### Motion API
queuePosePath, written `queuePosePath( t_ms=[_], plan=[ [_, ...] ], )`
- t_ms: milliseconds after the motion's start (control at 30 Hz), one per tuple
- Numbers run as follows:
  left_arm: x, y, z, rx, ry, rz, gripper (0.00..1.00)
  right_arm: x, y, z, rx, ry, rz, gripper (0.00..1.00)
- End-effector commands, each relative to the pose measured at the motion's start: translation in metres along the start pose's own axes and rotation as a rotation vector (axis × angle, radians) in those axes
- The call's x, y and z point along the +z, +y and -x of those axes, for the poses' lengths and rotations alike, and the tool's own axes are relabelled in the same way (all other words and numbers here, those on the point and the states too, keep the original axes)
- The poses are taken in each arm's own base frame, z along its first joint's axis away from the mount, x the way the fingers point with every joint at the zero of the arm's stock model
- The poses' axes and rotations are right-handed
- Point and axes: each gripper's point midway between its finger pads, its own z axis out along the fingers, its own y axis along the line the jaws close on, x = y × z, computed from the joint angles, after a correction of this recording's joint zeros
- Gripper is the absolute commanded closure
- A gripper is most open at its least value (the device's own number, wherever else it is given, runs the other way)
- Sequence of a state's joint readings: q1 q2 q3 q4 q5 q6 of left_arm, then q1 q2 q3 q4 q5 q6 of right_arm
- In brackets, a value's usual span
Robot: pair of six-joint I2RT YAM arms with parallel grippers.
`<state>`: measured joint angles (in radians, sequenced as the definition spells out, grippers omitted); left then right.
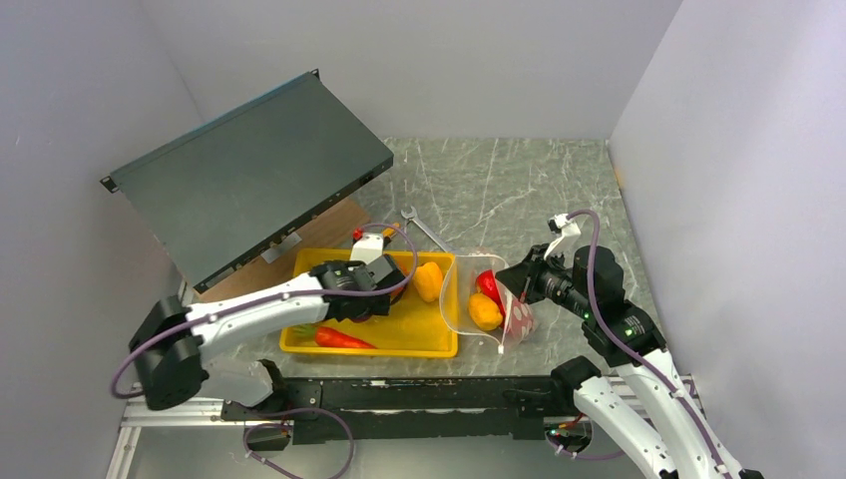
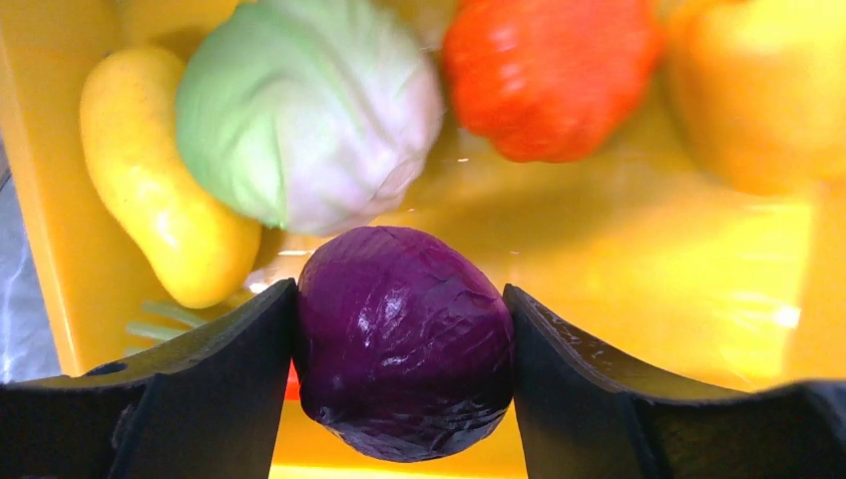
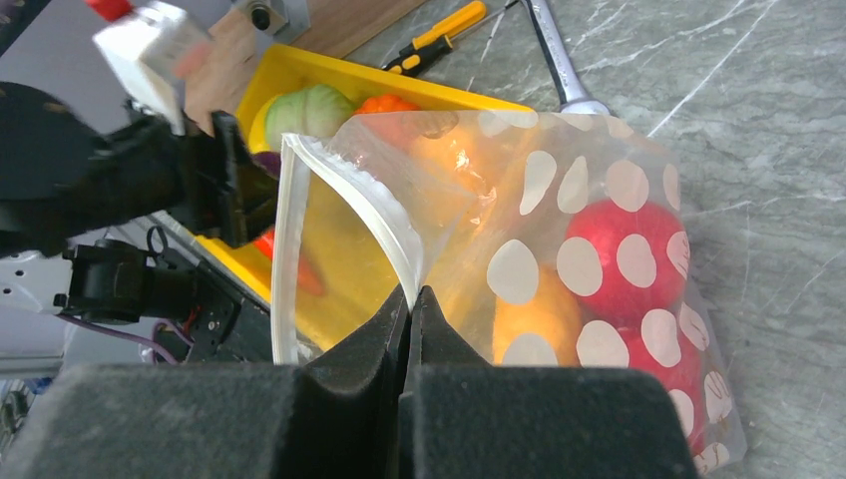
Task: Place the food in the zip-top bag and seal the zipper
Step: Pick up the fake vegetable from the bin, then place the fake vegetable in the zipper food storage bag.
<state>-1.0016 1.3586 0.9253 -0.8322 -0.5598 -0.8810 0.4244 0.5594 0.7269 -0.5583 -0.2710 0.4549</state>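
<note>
Purple onion (image 2: pixel 404 349) sits over the yellow tray (image 2: pixel 619 249), my left gripper (image 2: pixel 401 291) clamping its 2 sides. My right gripper (image 3: pixel 411 295) pinches the zip-top bag (image 3: pixel 599 200) at its zipper (image 3: pixel 389 230), mouth open toward the tray.

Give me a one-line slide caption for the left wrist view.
Left gripper jaws hugging a purple onion in the yellow tray, beside cabbage, mango and pumpkin.

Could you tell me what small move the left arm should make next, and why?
Probably lift the purple onion straight up out of the yellow tray. The fingers of the left gripper look pressed against both its sides, and the right gripper is shut on the zipper of the zip-top bag, holding the mouth open beside the tray.
</note>
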Motion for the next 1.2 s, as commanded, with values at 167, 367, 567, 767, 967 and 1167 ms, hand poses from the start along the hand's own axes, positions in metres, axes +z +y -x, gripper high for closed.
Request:
queuePosePath(
  t_ms=[167,367,567,767,967,1167],
  plan=[
    [-0.111,-0.078,0.057,-0.035,-0.217,-0.712,0.42,0.001,0.004,0.006,-0.018,-0.028,0.02,1.0],
    [-0.207,-0.097,0.079,-0.055,-0.43,-1.188,0.42,0.001,0.005,0.007,-0.02,-0.026,0.026,1.0],
    [-0.248,-0.116,0.078,-0.032,-0.5,-1.392,0.43,0.001,0.008,0.009,-0.017,-0.029,0.037,1.0],
    [-0.24,-0.165,0.069,0.051,-0.454,-1.298,0.42,0.001,0.01,0.01,-0.016,-0.026,0.044,1.0],
    [-0.217,-0.198,0.078,0.052,-0.42,-1.18,0.44,-0.002,0.012,0.012,-0.022,-0.031,0.046,1.0],
    [-0.199,-0.219,0.08,0.058,-0.384,-1.117,0.45,-0.003,0.013,0.011,-0.018,-0.036,0.056,1.0]
  ],
)
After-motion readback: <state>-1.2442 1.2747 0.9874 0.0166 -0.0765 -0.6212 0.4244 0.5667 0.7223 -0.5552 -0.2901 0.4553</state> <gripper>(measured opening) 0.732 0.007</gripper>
